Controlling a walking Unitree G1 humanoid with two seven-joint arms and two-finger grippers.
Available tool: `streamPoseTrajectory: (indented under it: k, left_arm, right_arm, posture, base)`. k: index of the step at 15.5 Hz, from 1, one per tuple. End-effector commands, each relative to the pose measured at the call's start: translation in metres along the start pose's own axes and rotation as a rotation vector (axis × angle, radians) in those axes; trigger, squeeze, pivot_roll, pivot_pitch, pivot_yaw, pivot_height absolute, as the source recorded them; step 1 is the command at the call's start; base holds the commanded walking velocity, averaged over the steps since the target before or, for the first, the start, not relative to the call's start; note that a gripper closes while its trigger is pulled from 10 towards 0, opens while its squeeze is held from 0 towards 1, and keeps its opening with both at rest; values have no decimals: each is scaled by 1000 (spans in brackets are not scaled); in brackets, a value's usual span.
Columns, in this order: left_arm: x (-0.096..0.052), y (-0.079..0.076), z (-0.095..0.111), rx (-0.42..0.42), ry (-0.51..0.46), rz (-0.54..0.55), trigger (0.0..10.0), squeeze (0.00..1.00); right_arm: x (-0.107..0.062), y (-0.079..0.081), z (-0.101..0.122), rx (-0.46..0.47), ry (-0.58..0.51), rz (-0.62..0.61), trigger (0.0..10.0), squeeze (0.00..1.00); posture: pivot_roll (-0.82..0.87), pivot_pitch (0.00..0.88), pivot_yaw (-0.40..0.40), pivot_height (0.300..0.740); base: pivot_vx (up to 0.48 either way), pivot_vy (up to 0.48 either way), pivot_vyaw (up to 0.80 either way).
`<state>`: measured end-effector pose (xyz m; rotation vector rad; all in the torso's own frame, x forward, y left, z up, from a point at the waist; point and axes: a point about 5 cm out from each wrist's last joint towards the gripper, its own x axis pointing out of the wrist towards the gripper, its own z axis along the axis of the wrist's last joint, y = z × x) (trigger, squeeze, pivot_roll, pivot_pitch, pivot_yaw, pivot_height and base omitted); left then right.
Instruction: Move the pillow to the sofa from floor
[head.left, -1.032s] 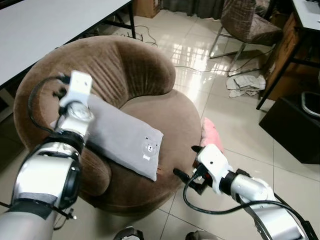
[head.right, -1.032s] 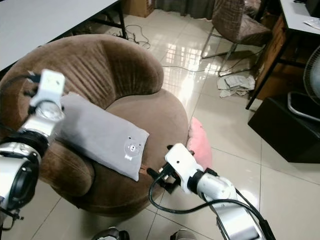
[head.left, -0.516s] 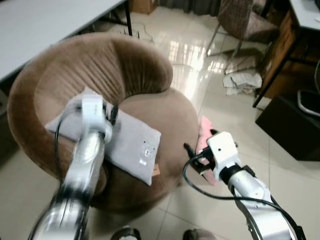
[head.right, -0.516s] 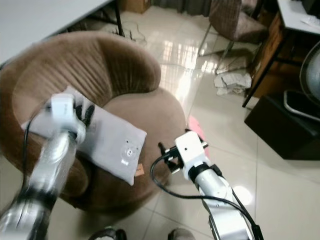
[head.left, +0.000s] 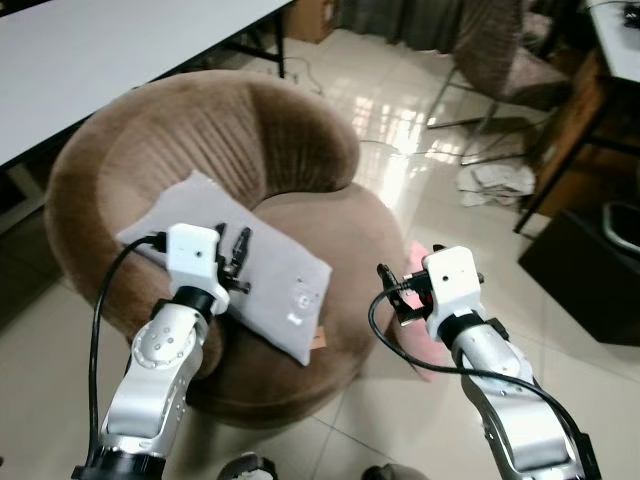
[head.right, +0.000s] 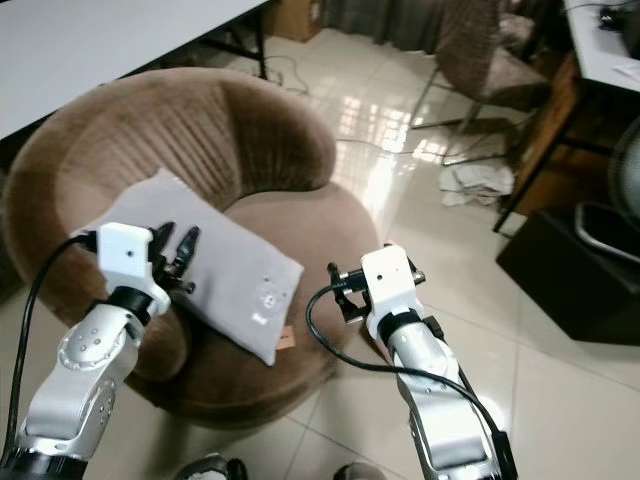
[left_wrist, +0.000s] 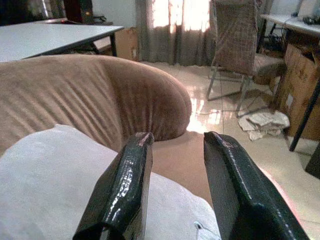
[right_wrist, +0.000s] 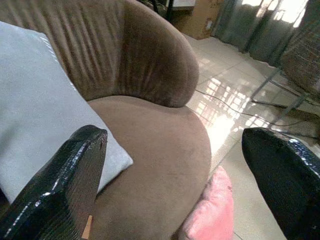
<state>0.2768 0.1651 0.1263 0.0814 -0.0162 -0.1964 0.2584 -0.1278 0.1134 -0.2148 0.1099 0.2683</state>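
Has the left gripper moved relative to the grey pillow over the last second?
Yes. The left gripper has swung from the grey pillow's far end by the sofa armrest to above its middle, fingers open and holding nothing.

We note a white counter (head.left: 120, 60) at upper left, a brown chair (head.left: 505, 55) on the glossy tiled floor (head.left: 420, 130), crumpled papers (head.left: 497, 180) beneath it, and a black box (head.left: 585, 260) at right.

We see the pink cushion (right_wrist: 207, 220) below the right gripper's (right_wrist: 175, 165) spread jaws cut off, partly behind the sofa (right_wrist: 155, 165).
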Motion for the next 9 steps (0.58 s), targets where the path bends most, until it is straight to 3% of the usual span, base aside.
streamPoseTrajectory:
  k: [1, 6, 9]
  left_arm:
    - [2, -2, 3, 21, 16, 3, 10000, 0]
    - [9, -6, 4, 39, 27, -4, 10000, 0]
    - [15, 0, 4, 51, 61, 51, 10000, 0]
  right_arm:
    - [0, -9, -2, -4, 8, -41, 10000, 0]
    - [0, -10, -4, -11, 13, -44, 10000, 0]
    - [2, -12, -6, -11, 26, -53, 10000, 0]
  posture:
    - [-45, 41, 1, 740]
    - [-50, 37, 19, 740]
    - [-50, 34, 24, 740]
  base:
    - [0, -480, 0]
    - [0, -480, 0]
    - [0, -480, 800]
